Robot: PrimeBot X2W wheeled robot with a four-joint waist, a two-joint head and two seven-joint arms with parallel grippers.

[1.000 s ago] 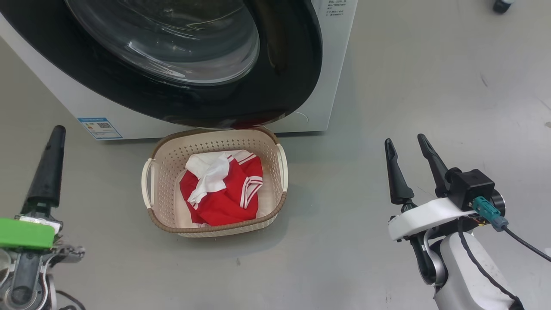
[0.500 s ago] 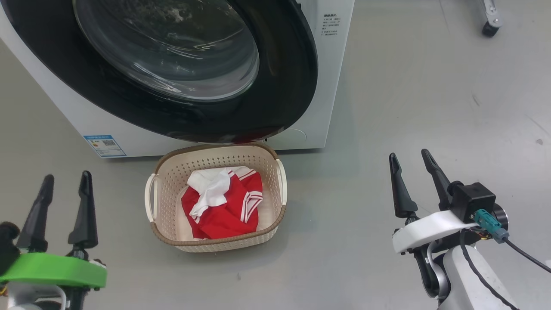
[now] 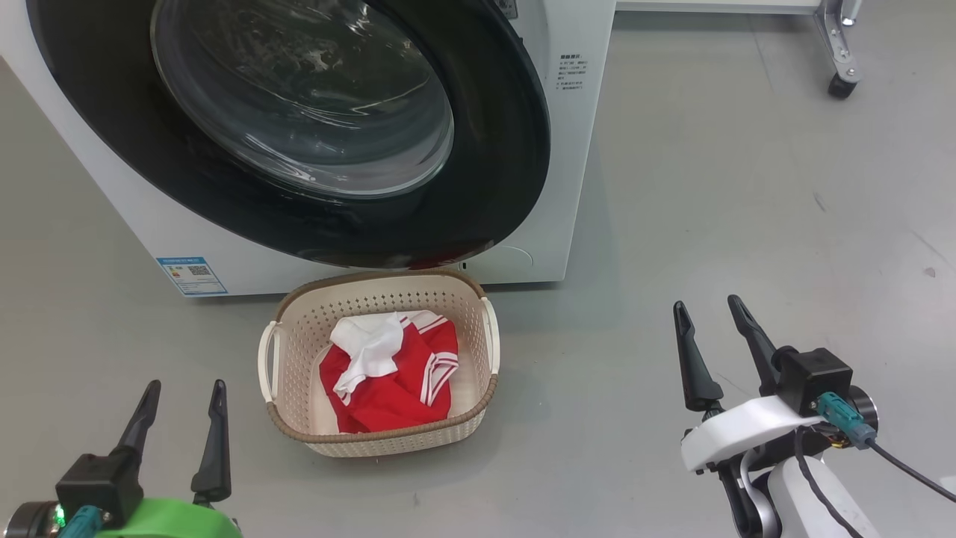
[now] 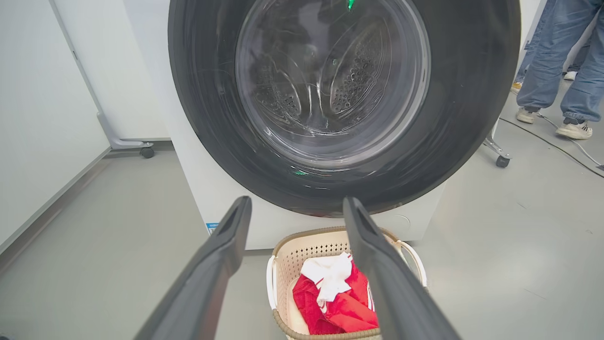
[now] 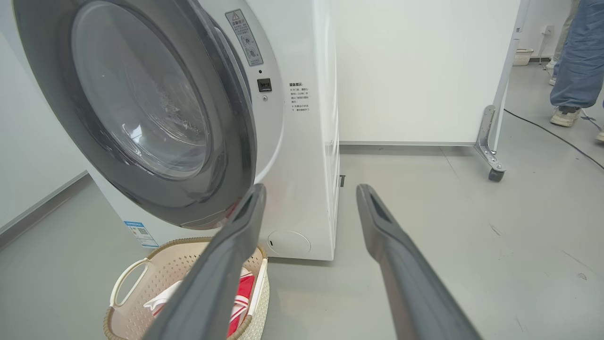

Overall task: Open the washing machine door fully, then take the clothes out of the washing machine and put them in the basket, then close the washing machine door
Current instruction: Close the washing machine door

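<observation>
Clothes [image 3: 388, 377] already in the basket [image 3: 373, 441], just before the washing machine [image 3: 575, 187]. Door [image 3: 493, 172] ajar, free edge standing off the front, up and left of the right end effector [image 3: 706, 302], probably the nearer arm for the closing push. Left end effector [image 3: 185, 388] low, square to the glass. Both spread open, empty. Door top cut off in the head view; drum behind glass hard to read.

Floor [image 3: 709, 187]: smooth grey, lightly glossy, evenly lit, with a small dark mark [image 3: 928, 272] to the right. White panel [image 5: 415, 71] behind, on a metal foot with a castor [image 5: 494, 174]. Second white panel [image 4: 132, 85], also on a castor [image 4: 147, 152]. Black cable [image 5: 557, 138] lies across the floor. A person's legs [image 4: 557, 61] in jeans stand beyond.
</observation>
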